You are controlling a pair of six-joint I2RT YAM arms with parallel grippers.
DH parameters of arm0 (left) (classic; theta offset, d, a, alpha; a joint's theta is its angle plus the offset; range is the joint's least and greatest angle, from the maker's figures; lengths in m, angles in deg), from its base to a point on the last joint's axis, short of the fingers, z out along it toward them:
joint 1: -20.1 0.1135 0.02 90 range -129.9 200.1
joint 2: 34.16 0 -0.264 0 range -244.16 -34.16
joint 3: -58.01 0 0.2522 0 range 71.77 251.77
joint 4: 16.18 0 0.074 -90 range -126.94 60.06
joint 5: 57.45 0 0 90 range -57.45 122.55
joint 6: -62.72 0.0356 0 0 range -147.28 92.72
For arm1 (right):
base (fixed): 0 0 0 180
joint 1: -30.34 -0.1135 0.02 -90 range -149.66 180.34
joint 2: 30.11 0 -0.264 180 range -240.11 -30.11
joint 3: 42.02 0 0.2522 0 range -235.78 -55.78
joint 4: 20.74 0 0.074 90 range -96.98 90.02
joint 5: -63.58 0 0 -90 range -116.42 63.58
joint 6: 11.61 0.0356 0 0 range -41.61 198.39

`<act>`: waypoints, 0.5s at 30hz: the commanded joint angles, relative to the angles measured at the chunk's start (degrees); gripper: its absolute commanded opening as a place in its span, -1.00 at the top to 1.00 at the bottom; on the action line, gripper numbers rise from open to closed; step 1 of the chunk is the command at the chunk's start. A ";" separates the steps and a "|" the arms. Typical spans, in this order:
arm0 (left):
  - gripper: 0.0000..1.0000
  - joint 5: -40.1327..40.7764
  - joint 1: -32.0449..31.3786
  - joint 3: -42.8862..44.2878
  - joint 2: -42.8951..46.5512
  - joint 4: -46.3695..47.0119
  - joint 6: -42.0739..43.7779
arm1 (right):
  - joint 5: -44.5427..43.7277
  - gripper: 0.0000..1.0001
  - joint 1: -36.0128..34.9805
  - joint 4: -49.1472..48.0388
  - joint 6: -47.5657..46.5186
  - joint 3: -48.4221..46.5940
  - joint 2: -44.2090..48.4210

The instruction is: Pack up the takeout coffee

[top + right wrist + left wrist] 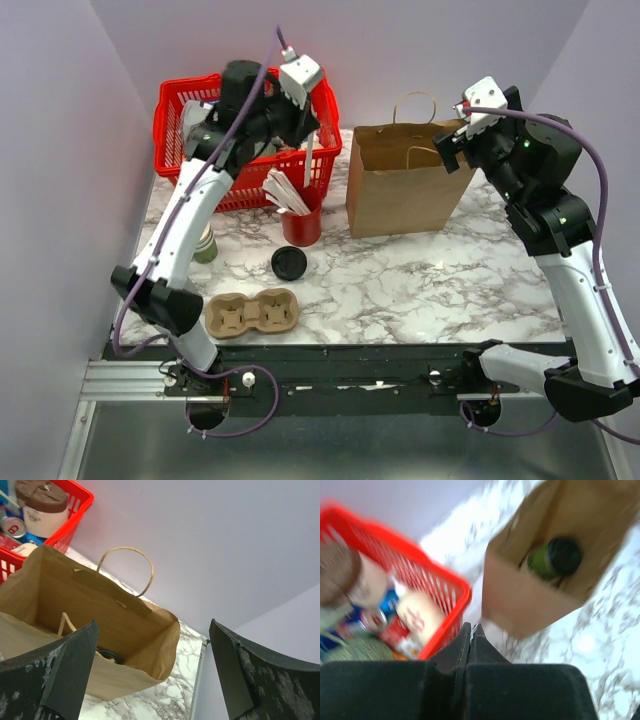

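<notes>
Overhead view from behind; both wrist views on the paper bag (75, 600).

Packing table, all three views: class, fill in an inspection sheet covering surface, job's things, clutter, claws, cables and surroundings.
Surface: marble-patterned table.
Job's things: takeout coffee, lid on, inside the open paper bag.
Clutter: red basket, red cup of sticks, loose black lid, cup carrier, cup stack.
Claws: left claw shut on a white straw; right claw open, facing the bag.
Cables: purple cables along both arms.
Surroundings: plain lilac walls.
</notes>
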 commanded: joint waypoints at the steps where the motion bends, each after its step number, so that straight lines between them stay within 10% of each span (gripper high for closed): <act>1: 1.00 -9.74 0.02 9.51 3.46 4.50 -3.79 | -5.02 -1.00 0.46 0.97 0.81 -0.80 -0.64; 15: 1.00 -16.19 -4.72 11.11 -5.32 29.30 -20.42 | -7.66 -1.00 5.03 0.53 4.33 -1.16 -2.14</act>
